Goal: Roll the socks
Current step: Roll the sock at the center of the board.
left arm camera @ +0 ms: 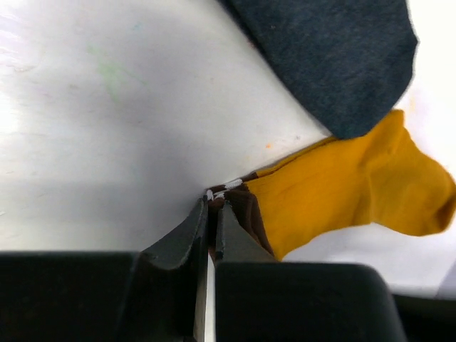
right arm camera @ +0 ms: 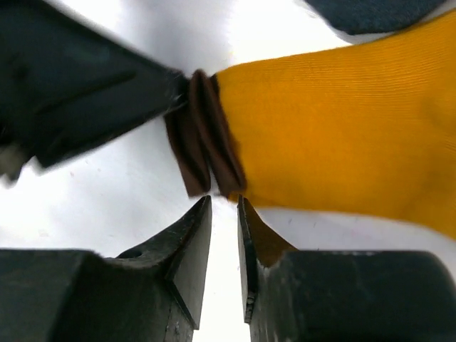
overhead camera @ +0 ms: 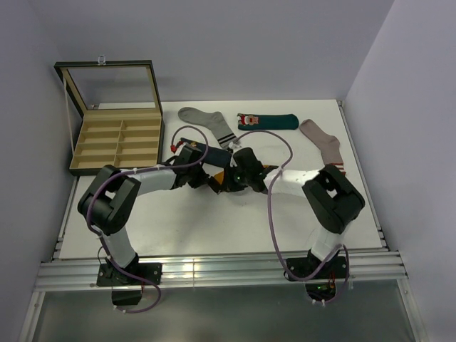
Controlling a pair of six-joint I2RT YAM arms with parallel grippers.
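Two soft knit socks are lying on the smooth white table (left arm camera: 107, 107), the navy sock (left arm camera: 335, 57) overlapping the ribbed mustard sock (left arm camera: 342, 192) at its twelve o'clock. We are pinching its brown cuff (right arm camera: 203, 135) in our pressed-together left claw (left arm camera: 211, 206); our right claw (right arm camera: 224, 203), slightly spread, is sitting at the cuff's six o'clock.

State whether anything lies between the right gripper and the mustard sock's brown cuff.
Nothing visible does. The brown cuff of the mustard sock lies just ahead of the right gripper, jaws parted; the left gripper pinches its far edge.
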